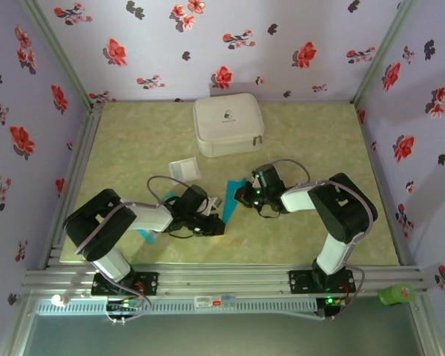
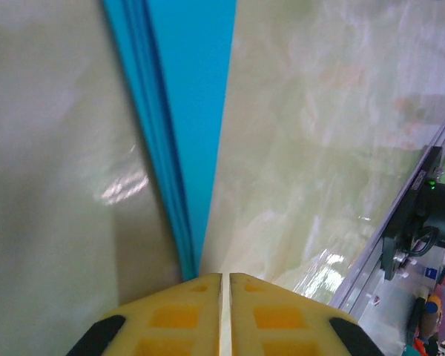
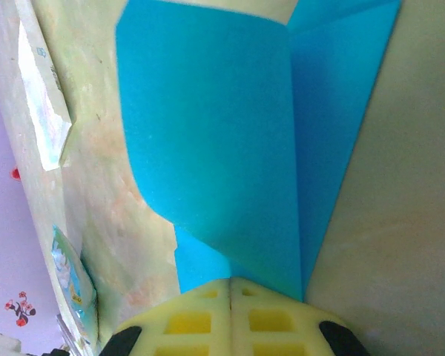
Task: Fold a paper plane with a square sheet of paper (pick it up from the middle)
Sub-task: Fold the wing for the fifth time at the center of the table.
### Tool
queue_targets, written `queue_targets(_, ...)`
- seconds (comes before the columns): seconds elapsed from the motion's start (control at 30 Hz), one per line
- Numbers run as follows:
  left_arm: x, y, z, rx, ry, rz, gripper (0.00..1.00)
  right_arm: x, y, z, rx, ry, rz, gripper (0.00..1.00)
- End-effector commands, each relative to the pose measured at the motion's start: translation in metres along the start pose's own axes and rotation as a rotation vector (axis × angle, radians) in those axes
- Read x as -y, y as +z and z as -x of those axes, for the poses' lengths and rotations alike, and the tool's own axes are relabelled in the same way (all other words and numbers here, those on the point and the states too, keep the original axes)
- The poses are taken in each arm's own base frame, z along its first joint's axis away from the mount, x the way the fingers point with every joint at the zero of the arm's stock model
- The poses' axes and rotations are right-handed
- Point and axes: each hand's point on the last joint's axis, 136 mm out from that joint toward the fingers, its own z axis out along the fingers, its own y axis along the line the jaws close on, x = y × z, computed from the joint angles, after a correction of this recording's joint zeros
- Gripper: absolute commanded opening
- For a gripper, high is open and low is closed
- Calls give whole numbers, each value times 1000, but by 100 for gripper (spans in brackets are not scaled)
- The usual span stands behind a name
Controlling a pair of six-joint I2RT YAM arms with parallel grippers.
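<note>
A white zippered case (image 1: pixel 228 124) lies near a small translucent square (image 1: pixel 185 169).

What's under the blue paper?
The greenish table shows all around the blue paper. The spot right beneath is covered by the folded sheet, so anything there can't be seen.

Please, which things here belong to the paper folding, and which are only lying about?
Job: folded bright blue paper sheet; left tool, still part open, and right tool, shut on it.
Lying about: white zipped soft case; small whitish translucent square; pale blue-and-white plastic packet.
</note>
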Motion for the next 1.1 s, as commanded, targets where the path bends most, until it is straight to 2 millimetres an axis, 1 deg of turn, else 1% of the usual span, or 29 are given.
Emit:
queue_targets(0.0, 4, -12, -4, 19, 4, 17, 11, 56, 6, -9, -1, 51, -199, 3)
queue_targets(0.13, 26, -33, 20, 144, 69, -10, 10, 55, 6, -9, -1, 52, -198, 3)
queue_targets(0.23, 33, -40, 40, 187, 66, -31, 10, 54, 6, -9, -1, 53, -194, 3)
queue_targets(0.3, 37, -37, 51, 171, 67, -40, 11, 54, 6, -9, -2, 54, -192, 3)
queue_targets(0.47, 42, -17, 73, 140, 66, -40, 11, 52, 6, -9, -3, 54, -186, 3)
queue_targets(0.6, 42, -5, 85, 127, 71, -26, 11, 52, 6, -9, -2, 55, -184, 3)
queue_targets(0.7, 36, 2, 90, 111, 77, 10, 11, 52, 6, -9, -1, 55, -183, 3)
queue_targets(0.77, 27, 7, 88, 86, 80, 53, 10, 51, 6, -9, -1, 55, -181, 3)
queue_targets(0.9, 6, 15, 80, 50, 63, 114, 8, 50, 7, -8, -1, 56, -177, 3)
queue_targets(1.07, -17, 20, 68, 20, 46, 179, 7, 47, 7, -7, 1, 52, -169, 3)
